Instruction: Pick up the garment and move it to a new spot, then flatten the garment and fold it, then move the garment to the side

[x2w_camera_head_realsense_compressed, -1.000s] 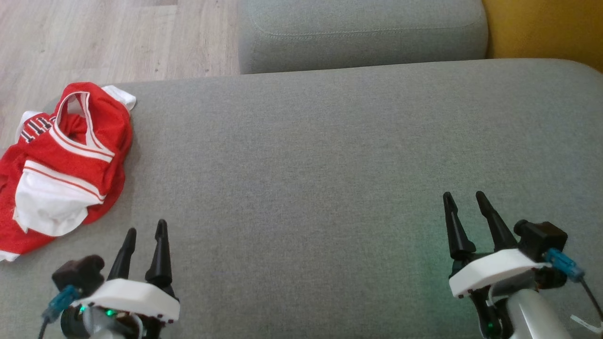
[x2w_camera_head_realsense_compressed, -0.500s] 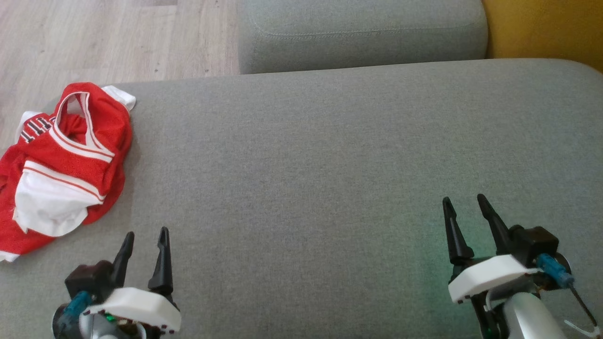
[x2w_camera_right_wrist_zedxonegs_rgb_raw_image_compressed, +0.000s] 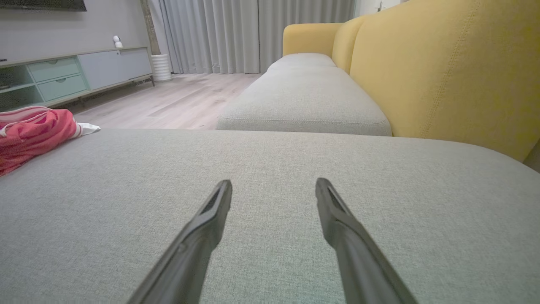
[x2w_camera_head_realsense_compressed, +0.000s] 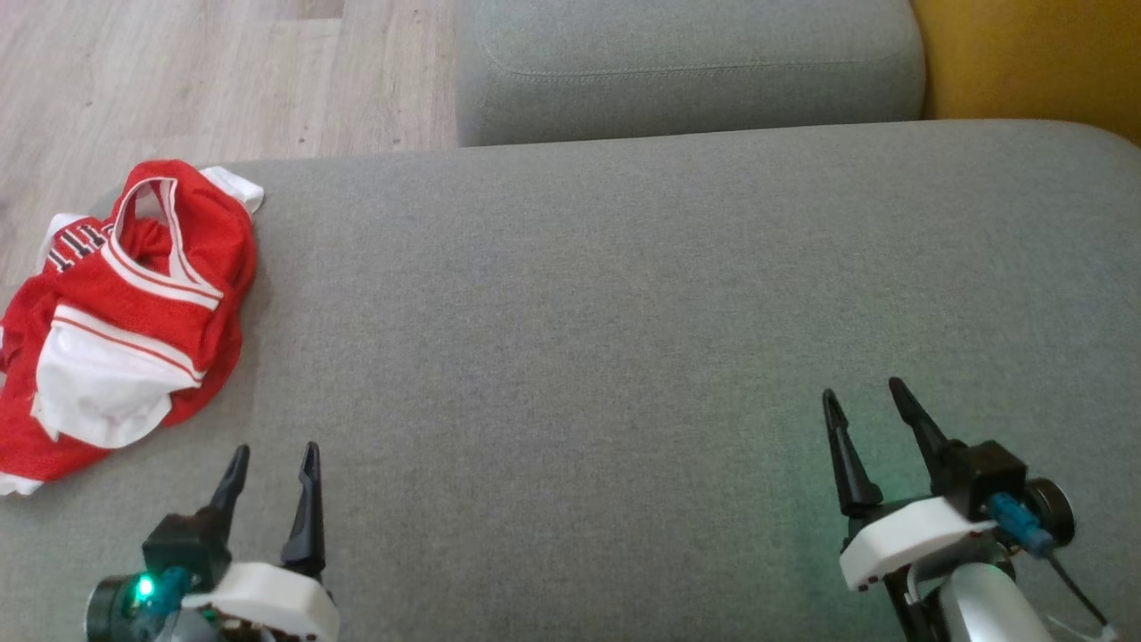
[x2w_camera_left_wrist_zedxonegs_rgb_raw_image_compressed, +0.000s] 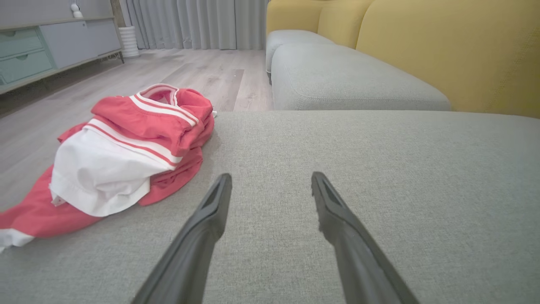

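Left fingers [x2w_camera_head_realsense_compressed: 307,508] and right fingers [x2w_camera_head_realsense_compressed: 847,459] gape wide, both empty. The crumpled jersey [x2w_camera_head_realsense_compressed: 134,312] lies ahead-left of the left fingers, at the cushion [x2w_camera_head_realsense_compressed: 570,312] edge. A shallow pinch could drag it onto the floor [x2w_camera_head_realsense_compressed: 178,80].

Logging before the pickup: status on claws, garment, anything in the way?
Left claw open, empty. Right claw open, empty. Garment crumpled at left edge of cushion, untouched. Nothing between left claw and garment.

Soft matt cloth garment [x2w_camera_head_realsense_compressed: 134,303], rough woven cloth cushion [x2w_camera_head_realsense_compressed: 624,357], smooth wood-grain floor [x2w_camera_head_realsense_compressed: 178,80]
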`<state>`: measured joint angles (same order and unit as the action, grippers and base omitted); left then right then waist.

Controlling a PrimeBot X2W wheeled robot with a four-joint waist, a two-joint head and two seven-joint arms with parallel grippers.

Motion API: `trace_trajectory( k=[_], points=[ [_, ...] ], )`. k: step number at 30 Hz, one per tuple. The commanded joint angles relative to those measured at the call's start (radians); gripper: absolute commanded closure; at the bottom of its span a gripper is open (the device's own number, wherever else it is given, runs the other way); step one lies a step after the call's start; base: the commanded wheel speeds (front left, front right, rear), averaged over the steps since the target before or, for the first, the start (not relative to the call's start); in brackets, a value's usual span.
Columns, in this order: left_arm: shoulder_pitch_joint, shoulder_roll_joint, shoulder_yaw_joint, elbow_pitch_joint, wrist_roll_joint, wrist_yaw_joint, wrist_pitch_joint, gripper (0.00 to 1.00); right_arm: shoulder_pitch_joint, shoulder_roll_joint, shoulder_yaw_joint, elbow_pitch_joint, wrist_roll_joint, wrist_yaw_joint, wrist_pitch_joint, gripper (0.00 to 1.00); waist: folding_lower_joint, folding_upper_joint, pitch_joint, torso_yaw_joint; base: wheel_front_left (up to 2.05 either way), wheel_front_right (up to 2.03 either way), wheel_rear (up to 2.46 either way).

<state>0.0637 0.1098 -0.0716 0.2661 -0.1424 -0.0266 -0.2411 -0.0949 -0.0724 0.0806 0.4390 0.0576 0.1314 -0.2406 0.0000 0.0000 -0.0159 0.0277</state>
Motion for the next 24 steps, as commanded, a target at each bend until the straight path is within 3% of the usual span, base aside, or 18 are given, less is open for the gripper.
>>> trace_trajectory(
  k=[1,17,24],
  points=[
    [-0.028,0.015,0.044,-0.030,0.032,0.008,-0.019,0.00,-0.035,0.005,0.026,-0.022,-0.033,-0.001,-0.019,0.00,0.0000,0.0000,-0.001,-0.001,0.00,0.00,0.00],
    [-0.037,0.004,0.062,-0.032,0.037,0.008,-0.021,0.00,-0.028,0.008,0.015,-0.021,-0.030,-0.001,-0.021,0.00,0.0000,0.0000,-0.002,-0.001,0.00,0.00,0.00],
    [-0.050,0.002,0.060,-0.033,0.038,0.004,-0.021,0.00,-0.025,0.009,0.013,-0.036,-0.028,-0.001,-0.021,0.00,0.0000,0.0000,-0.007,0.056,0.00,0.00,0.00]
  ],
)
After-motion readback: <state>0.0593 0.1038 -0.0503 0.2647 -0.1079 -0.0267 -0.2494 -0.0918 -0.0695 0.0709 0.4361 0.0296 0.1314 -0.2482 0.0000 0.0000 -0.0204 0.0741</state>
